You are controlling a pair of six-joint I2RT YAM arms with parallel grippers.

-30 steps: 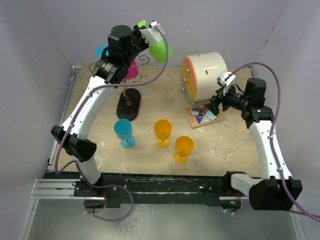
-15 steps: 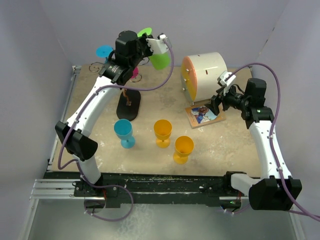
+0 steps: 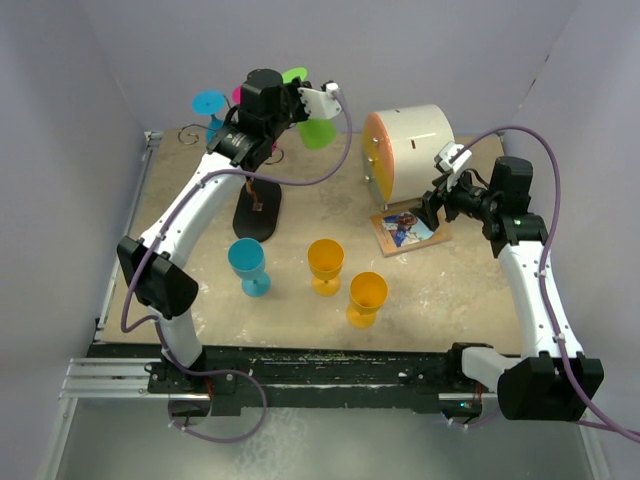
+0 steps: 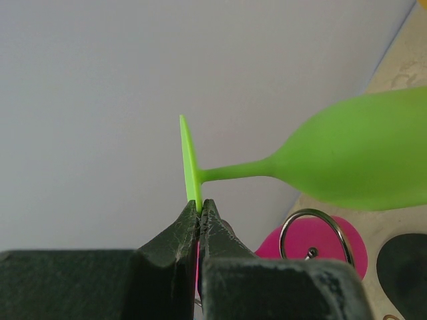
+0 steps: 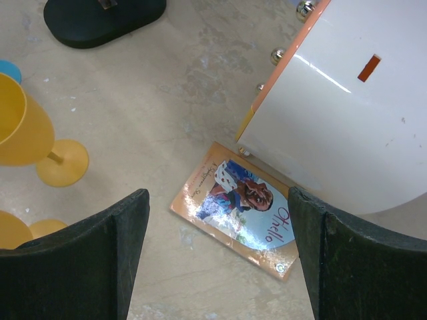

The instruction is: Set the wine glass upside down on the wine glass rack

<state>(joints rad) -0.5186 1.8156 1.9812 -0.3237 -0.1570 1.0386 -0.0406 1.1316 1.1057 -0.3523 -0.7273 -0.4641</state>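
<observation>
My left gripper is shut on the foot rim of a green wine glass, held high at the back, just right of the rack's top. In the left wrist view the fingertips pinch the thin foot edge and the green glass lies sideways, bowl to the right. The wire rack stands on a black oval base; one wire ring shows below the glass, with a pink glass behind it. A blue glass foot hangs on the rack's left. My right gripper is open and empty.
A blue glass and two orange glasses stand upright at mid-table. A white cylinder with an orange face lies at the back right, and a book lies in front of it under my right gripper.
My left arm has moved down and slightly right, and the green glass has come down a little beside the rack's top. The right arm has not moved.
</observation>
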